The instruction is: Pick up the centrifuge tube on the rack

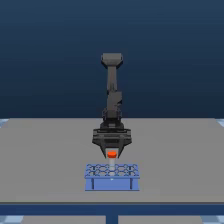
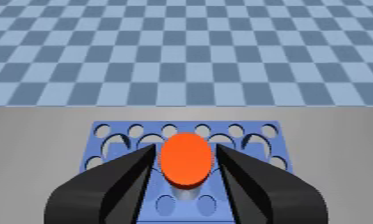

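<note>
Rack [image 1: 111, 177] sits nearest the camera in the exterior view, close to the tabletop's [image 1: 45, 155] near edge, about midway along it. Light blue, grid of round holes on top, two dark vertical marks on its front face.

Tool [image 1: 112, 152] hangs just behind and above the rack, arm rising behind it toward the far edge. Orange-red cap of the tube [image 1: 112, 153] shows between the fingertips.

Wrist view: the two dark fingers [image 2: 120, 182] flank the tube's cap [image 2: 184, 159] closely on both sides, rack [image 2: 107, 145] holes below and around. Fingers appear open on both sides of the tube, so the tool reads as not yet clamped on it. Tube body is hidden under the cap here; the exterior view shows it running down into the rack, its tip still in a hole.

Step in hand, by my reading: fingers in place around the tube, grasp about to be made.

Next move calls for closing the fingers on the tube, then a straight vertical pull, grip held firm, no sideways drift, so the tapered tip leaves its hole without dragging the rack.
</note>
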Robot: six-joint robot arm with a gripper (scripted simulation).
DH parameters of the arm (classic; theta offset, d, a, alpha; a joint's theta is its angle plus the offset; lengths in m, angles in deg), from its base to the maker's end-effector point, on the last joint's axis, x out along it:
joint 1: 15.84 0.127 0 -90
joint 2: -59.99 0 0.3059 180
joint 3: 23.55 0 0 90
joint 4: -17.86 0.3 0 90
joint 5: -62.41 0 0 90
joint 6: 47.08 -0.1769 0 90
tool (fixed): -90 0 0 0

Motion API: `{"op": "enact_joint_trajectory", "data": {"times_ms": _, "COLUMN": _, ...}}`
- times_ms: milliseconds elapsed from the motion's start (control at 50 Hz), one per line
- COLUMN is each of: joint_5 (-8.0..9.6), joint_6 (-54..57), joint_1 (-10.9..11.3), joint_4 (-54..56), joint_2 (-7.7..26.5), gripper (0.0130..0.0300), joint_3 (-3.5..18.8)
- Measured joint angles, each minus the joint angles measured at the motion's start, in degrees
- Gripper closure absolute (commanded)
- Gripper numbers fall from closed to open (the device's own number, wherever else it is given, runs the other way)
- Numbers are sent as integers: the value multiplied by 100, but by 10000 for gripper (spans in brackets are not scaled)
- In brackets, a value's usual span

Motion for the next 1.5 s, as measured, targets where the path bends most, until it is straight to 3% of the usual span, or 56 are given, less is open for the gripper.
{"op": "enact_joint_trajectory", "data": {"times_ms": 300, "joint_5": -192, "joint_6": -2, "joint_1": 0, "joint_4": -1, "joint_2": 67, "gripper": 130, "joint_3": -33}}
{"op": "enact_joint_trajectory", "data": {"times_ms": 320, "joint_5": -197, "joint_6": -2, "joint_1": 0, "joint_4": -1, "joint_2": 67, "gripper": 300, "joint_3": -33}}
{"op": "enact_joint_trajectory", "data": {"times_ms": 800, "joint_5": -220, "joint_6": 0, "joint_1": -3, "joint_4": -1, "joint_2": 69, "gripper": 300, "joint_3": -36}}
{"op": "enact_joint_trajectory", "data": {"times_ms": 1000, "joint_5": -153, "joint_6": 1, "joint_1": -2, "joint_4": 0, "joint_2": 10, "gripper": 300, "joint_3": -12}}
{"op": "enact_joint_trajectory", "data": {"times_ms": 1160, "joint_5": -1, "joint_6": 3, "joint_1": -2, "joint_4": 2, "joint_2": -123, "gripper": 300, "joint_3": 53}}
{"op": "enact_joint_trajectory", "data": {"times_ms": 1500, "joint_5": 553, "joint_6": 17, "joint_1": -2, "joint_4": 18, "joint_2": -492, "gripper": 300, "joint_3": 280}}
